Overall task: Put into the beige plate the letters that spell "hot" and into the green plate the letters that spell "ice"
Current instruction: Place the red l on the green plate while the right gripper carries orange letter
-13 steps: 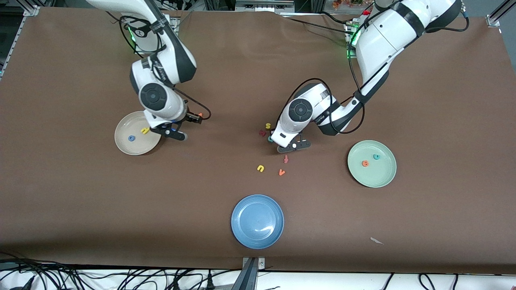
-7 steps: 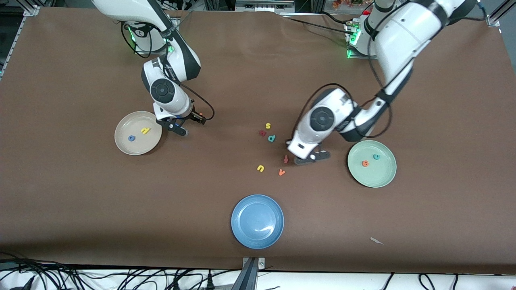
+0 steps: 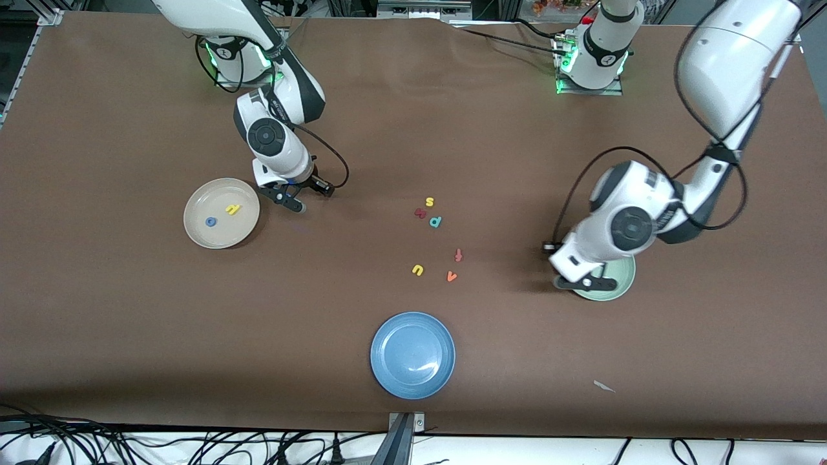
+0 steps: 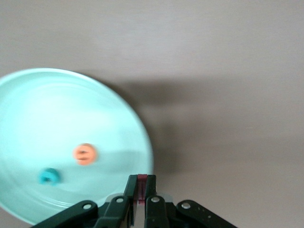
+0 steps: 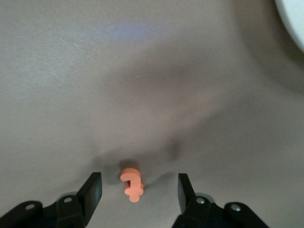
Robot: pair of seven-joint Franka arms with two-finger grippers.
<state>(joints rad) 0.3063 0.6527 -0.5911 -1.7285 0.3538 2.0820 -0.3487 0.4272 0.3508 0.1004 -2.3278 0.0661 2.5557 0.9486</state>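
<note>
My left gripper [image 3: 585, 282] [image 4: 141, 178] hangs over the rim of the green plate [image 3: 615, 292] [image 4: 57, 109] and is shut on the dark red i [image 4: 141, 186]. The orange e [image 4: 85, 154] and teal c [image 4: 49, 176] lie in that plate. My right gripper [image 3: 289, 200] [image 5: 138, 180] is low over the table beside the beige plate [image 3: 194, 234], open. The orange t [image 5: 132, 185] lies on the cloth between its fingers, untouched. The yellow h [image 3: 232, 208] and blue o [image 3: 210, 221] rest in the beige plate.
Loose letters lie mid-table: yellow s [image 3: 429, 202], a dark red letter [image 3: 420, 212], teal p [image 3: 435, 221], red f [image 3: 458, 254], yellow u [image 3: 417, 270], orange v [image 3: 451, 276]. A blue plate [image 3: 381, 336] sits nearer the front camera. A pale scrap [image 3: 603, 386] lies nearer still, below the green plate.
My left arm has swung from the loose letters to over the green plate, carrying the dark red i. My right gripper has come down toward the table beside the beige plate.
</note>
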